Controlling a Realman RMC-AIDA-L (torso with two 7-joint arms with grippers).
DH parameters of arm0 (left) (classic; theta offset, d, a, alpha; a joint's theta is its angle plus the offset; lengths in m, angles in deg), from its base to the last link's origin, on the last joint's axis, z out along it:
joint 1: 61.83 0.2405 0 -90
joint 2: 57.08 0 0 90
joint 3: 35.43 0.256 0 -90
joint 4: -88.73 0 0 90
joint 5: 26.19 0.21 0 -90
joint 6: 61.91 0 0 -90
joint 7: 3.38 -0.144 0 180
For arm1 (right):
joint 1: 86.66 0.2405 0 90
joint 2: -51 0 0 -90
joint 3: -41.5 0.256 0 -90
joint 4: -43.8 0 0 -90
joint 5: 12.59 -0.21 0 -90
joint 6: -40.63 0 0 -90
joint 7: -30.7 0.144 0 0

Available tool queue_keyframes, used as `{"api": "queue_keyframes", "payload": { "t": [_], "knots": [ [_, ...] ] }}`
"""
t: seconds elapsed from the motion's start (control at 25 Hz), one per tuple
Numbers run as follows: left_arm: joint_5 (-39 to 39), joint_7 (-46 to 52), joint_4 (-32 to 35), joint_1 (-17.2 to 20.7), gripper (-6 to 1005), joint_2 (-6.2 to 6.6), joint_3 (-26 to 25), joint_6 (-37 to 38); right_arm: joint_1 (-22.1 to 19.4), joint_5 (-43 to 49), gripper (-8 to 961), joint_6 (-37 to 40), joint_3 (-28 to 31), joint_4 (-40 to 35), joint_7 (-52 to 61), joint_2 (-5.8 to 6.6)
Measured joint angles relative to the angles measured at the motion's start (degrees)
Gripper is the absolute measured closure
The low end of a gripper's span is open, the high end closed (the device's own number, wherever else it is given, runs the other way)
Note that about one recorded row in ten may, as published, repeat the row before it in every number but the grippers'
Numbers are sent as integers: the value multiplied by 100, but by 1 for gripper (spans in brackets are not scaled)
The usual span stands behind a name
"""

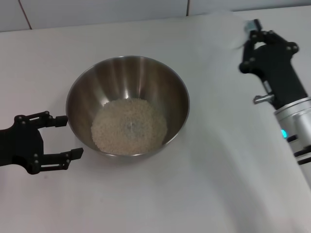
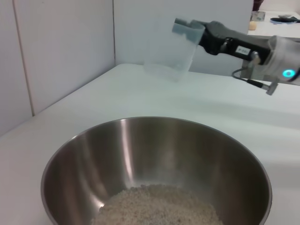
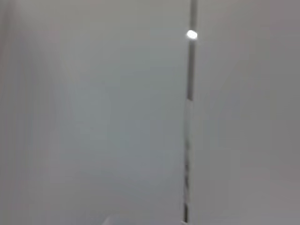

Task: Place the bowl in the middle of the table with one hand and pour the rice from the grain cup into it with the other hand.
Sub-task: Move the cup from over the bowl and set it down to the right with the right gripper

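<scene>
The steel bowl [image 1: 128, 104] stands near the middle of the white table [image 1: 218, 184], and the rice [image 1: 129, 126] lies as a pale heap on its bottom. My left gripper [image 1: 64, 137] is open just left of the bowl's rim, not touching it. At the far right, my right gripper [image 1: 253, 35] is raised and shut on the grain cup [image 2: 171, 51]. The cup hangs above the table beyond the bowl and looks empty and translucent. The left wrist view looks over the bowl [image 2: 154, 159] and its rice [image 2: 157, 206] toward the right gripper [image 2: 206, 33].
A white tiled wall [image 1: 97, 12] runs along the table's far edge and down the right side. The right wrist view shows only wall with a dark seam [image 3: 189, 117]. Bare tabletop lies in front of and to the right of the bowl.
</scene>
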Motion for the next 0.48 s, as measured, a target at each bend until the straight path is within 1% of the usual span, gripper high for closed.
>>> {"api": "queue_keyframes", "payload": {
  "t": [0.04,0.08,0.12,0.16,0.2,0.28,0.32,0.36,0.4,0.48],
  "knots": [
    [0,0,0,0,165,-3,8,-1,79,-1,936,-73,57,-251,244,-6],
    [-1,-2,0,0,165,-7,12,-1,244,-2,936,-302,93,-662,672,-17],
    [0,-3,0,0,165,-8,13,-1,244,-2,936,-302,93,-662,672,-17],
    [0,-3,0,0,165,-8,14,-1,413,0,936,-649,70,-959,990,-18],
    [0,-3,0,0,165,-8,14,-1,413,0,936,-649,70,-959,990,-18],
    [0,-2,0,-9,165,-8,14,-1,614,37,936,-1182,33,-1167,1118,-22],
    [0,-2,0,-9,165,-8,14,-1,614,37,936,-1182,33,-1167,1118,-22],
    [0,-2,0,-11,165,-8,13,-1,710,100,936,-1493,26,-1203,1104,-23],
    [0,-2,0,-14,165,-8,13,-1,710,100,936,-1493,26,-1203,1104,-23],
    [0,-14,0,-21,165,-9,1,-4,817,315,936,-1819,22,-1234,1096,-25]
  ]
}}
